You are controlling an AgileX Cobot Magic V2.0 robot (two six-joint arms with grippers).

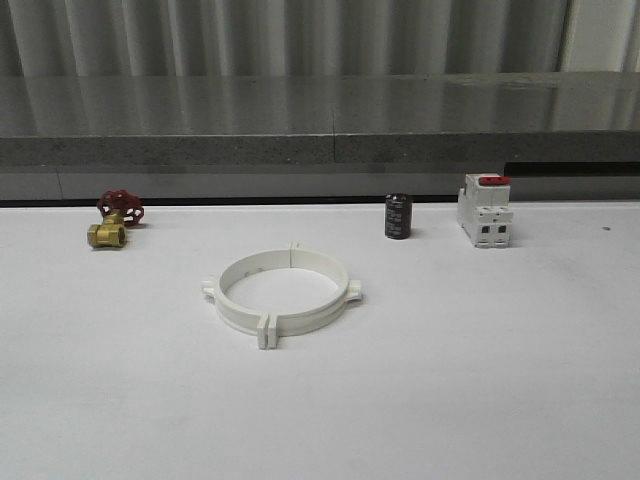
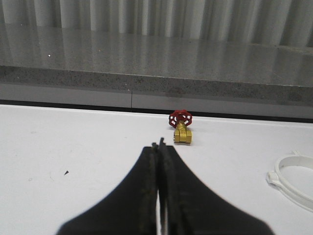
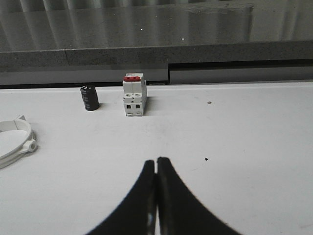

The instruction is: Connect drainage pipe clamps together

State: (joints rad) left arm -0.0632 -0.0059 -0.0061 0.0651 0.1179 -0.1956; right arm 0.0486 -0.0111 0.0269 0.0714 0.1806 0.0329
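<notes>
Both pairs of jaws are pressed flat together with nothing between them: the left gripper (image 2: 160, 145) points toward the far edge of the white table (image 1: 480, 380), and the right gripper (image 3: 157, 160) does the same on its side.

The drainage pipe clamps (image 1: 282, 292), two white plastic semicircular bands with small tabs, lie flat near the middle of the table. Their ends meet at a near joint and a far joint, so together they already read as one wide ring, and the seam line runs near to far. Whether the tabs are latched cannot be told.

From the left gripper the ring lies ahead and to the right; from the right gripper, ahead and to the left. Each arm thus seems to face its own half-band, neither clearly nearer.

Along the far side stand a brass valve with a red handwheel (image 1: 112, 222), a small black cylinder (image 1: 398, 216) and a white boxy breaker with a red switch (image 1: 485, 210), all well apart from the ring.
</notes>
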